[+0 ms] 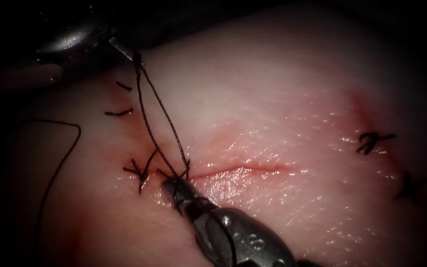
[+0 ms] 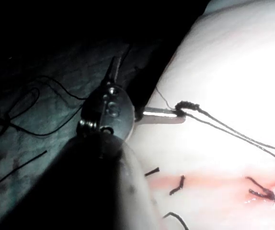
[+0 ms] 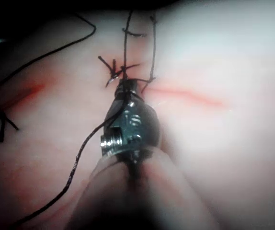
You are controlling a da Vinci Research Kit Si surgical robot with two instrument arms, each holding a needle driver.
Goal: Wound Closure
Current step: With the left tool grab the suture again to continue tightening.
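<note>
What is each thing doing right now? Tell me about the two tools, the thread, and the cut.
Left tool: open, the thread at one jaw's tip, held up off the tissue.
Right tool: shut on the thread, down at the cut.
Thread: stretched between both tools.
Cut: stitched at left end, the rest unstitched.
Tissue: wet, shiny.

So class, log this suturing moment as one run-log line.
left pincer: open, thread at one jaw's tip | right pincer: shut on thread at cut | tissue: knots tied
</note>
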